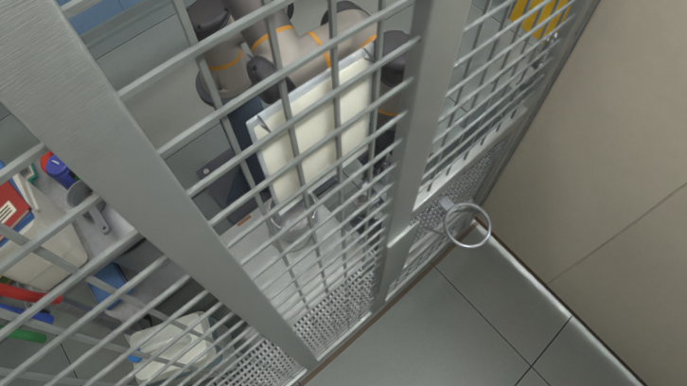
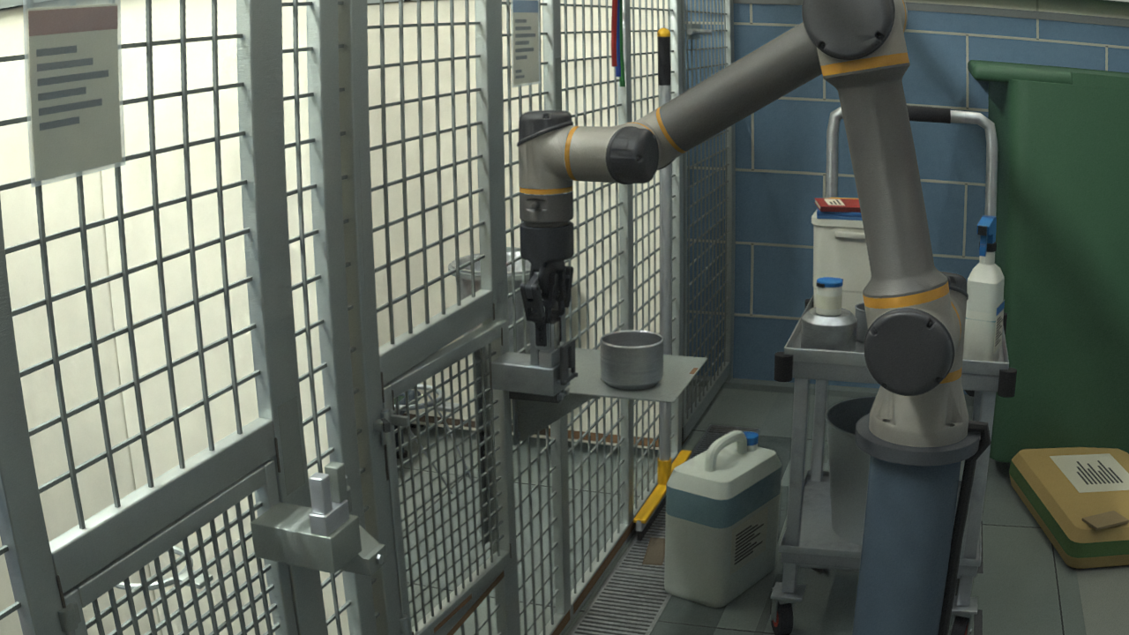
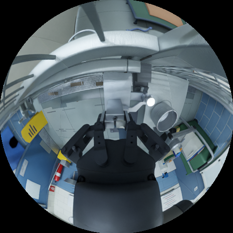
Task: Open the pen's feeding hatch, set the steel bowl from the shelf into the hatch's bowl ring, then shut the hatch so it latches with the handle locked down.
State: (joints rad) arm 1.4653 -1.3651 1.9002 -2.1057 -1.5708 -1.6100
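At the pen's mesh front, the feeding hatch (image 2: 442, 442) hangs in the lower fence beside a small flat shelf (image 2: 635, 381), and the steel bowl (image 2: 632, 359) stands upright on that shelf, empty. The hatch's grey latch box (image 2: 530, 375) sits at its free edge, with the handle (image 3: 114, 112) standing up from it. Inside the pen the bare bowl ring (image 1: 467, 224) juts out near the floor. My gripper (image 2: 546, 341) points straight down over the latch box, just left of the bowl, and is clamped on the hatch handle.
Behind the shelf runs a blue tiled wall, with a cart (image 2: 884, 355) carrying bottles and a tub. A white jerrycan (image 2: 722, 517) stands on the floor under the shelf. A green bin (image 2: 1058, 253) and a yellow case (image 2: 1074, 501) lie to the right.
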